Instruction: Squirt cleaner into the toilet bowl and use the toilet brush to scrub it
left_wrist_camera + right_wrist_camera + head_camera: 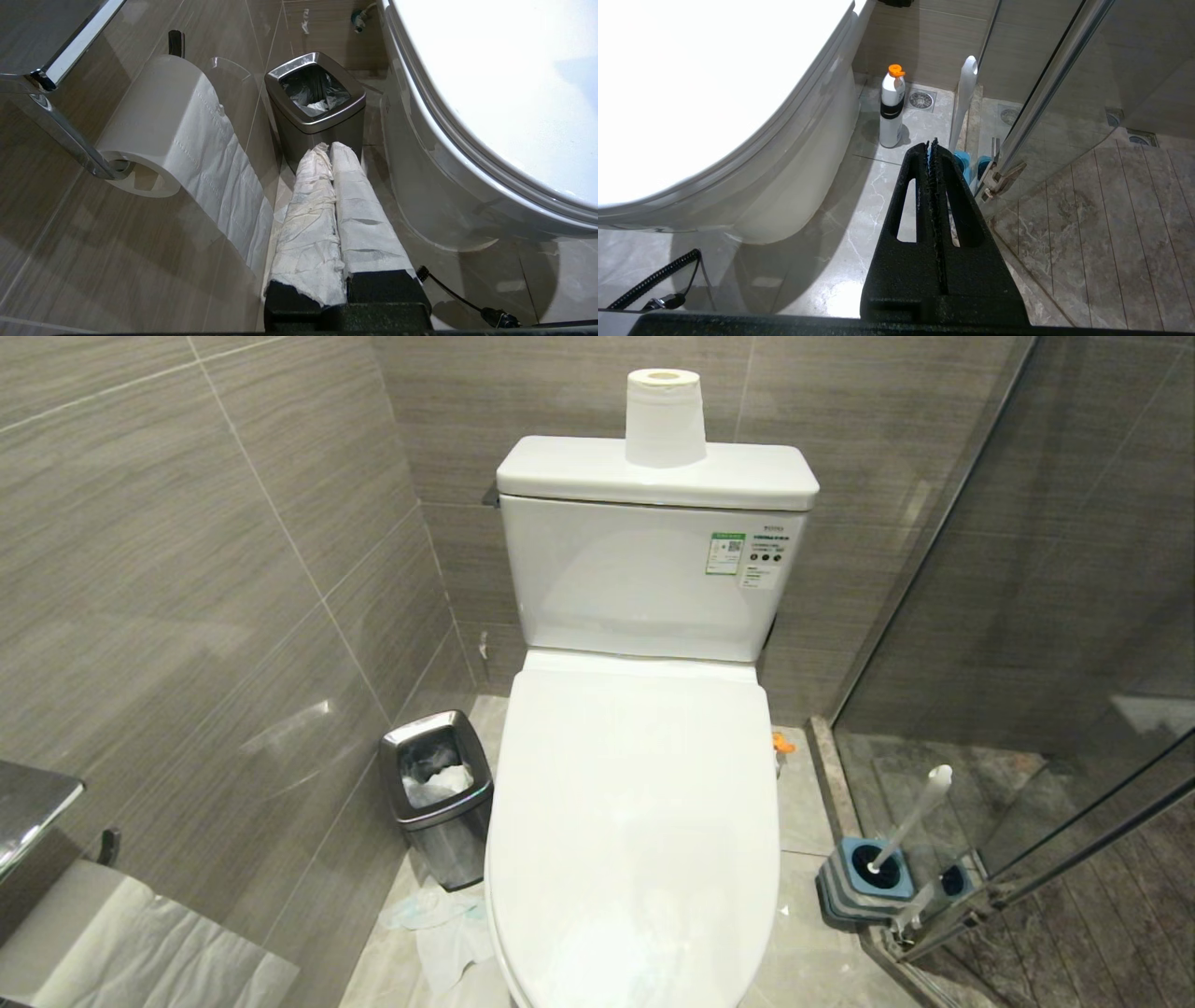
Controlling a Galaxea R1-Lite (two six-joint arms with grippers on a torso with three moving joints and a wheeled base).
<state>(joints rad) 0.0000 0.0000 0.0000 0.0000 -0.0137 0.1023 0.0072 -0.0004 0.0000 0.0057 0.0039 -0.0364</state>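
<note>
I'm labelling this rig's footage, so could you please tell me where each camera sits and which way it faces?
Head view: high on the robot, looking down at the closed toilet bowl; no part of the robot shows.
Left wrist view: behind the shut, tissue-wrapped left gripper, facing the waste bin and wall paper roll.
Right wrist view: behind the shut right gripper, facing the toilet brush and an orange-capped bottle.
Shared: head and left wrist views both show the bin; head and right wrist views both show the brush.
</note>
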